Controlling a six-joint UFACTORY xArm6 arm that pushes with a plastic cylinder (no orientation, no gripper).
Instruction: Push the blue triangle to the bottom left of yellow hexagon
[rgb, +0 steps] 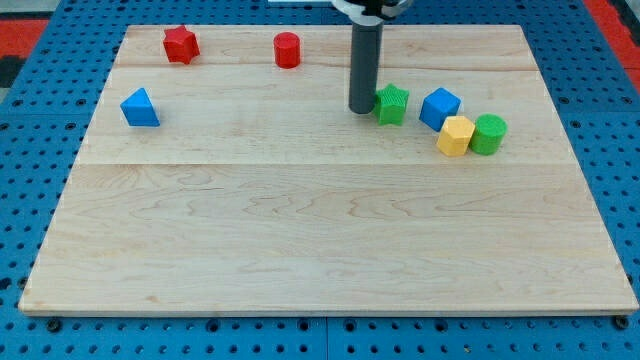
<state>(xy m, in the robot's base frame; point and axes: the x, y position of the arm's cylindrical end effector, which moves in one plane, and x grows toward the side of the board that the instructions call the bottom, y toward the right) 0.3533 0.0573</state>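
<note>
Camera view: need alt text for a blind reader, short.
My tip rests on a wooden board just left of a green star, far from the blue triangle at the view's left. Right of the star sit a blue cube, yellow hexagon and green cylinder; a red star and red cylinder lie along the top.

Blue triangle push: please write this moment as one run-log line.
my tip: beside green star | blue triangle: far left, untouched | yellow hexagon: right cluster
</note>
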